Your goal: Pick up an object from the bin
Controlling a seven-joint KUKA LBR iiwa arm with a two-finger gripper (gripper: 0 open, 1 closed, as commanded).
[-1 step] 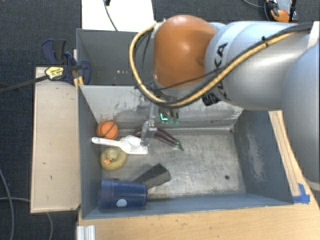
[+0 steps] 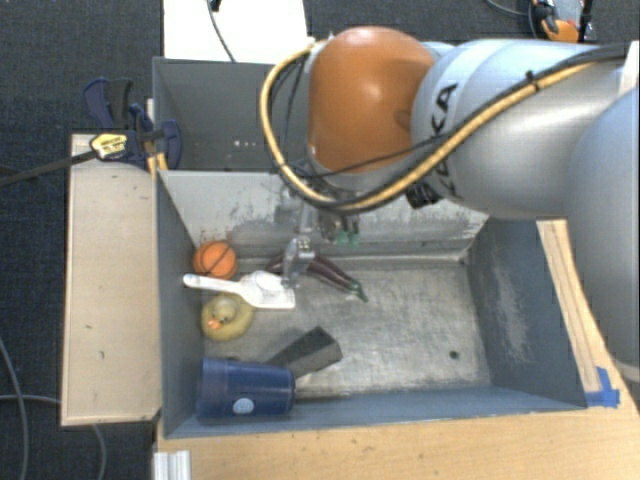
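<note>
My gripper (image 2: 297, 264) hangs low in the bin's middle left, under the orange cover, its metal fingers pointing down close together. Its tips are just above the bowl end of a white plastic spoon (image 2: 243, 288) that lies flat, handle to the left. A dark purple toy eggplant with a green stem end (image 2: 336, 277) lies slanted just right of the fingers, one end under them. A small orange ball (image 2: 214, 259) rests left of the gripper. A yellow rubber duck (image 2: 226, 318) sits below the spoon.
A dark grey flat block (image 2: 305, 351) lies near the front, and a dark blue cylinder (image 2: 244, 388) lies on its side in the front left corner. The arm reaches in from the upper right.
</note>
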